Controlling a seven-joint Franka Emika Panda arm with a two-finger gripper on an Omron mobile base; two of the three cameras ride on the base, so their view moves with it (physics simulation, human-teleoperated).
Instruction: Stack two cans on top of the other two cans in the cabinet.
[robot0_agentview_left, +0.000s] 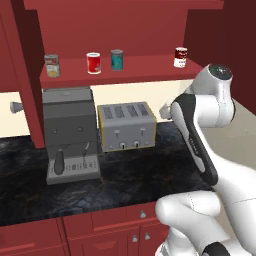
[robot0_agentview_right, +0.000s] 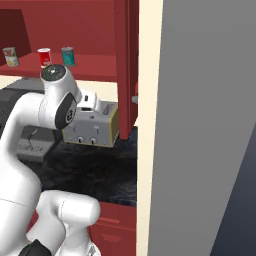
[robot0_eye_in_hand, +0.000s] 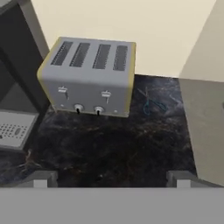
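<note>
Left base view: on the cabinet (robot0_agentview_left: 107, 30) shelf all four cans stand singly, well apart, so nothing is stacked yet: tan-labelled can (robot0_agentview_left: 52, 65), bright red can (robot0_agentview_left: 93, 63), teal can (robot0_agentview_left: 117, 59), dark-lidded can (robot0_agentview_left: 180, 57) far right. Below sit the coffee machine (robot0_agentview_left: 70, 134) and toaster (robot0_agentview_left: 126, 126) on the bench (robot0_agentview_left: 125, 175). Right base view: three cans visible; the red cabinet side post blocks the rest. Hand view: jaws released and empty, spread wide over the bench before the toaster.
</note>
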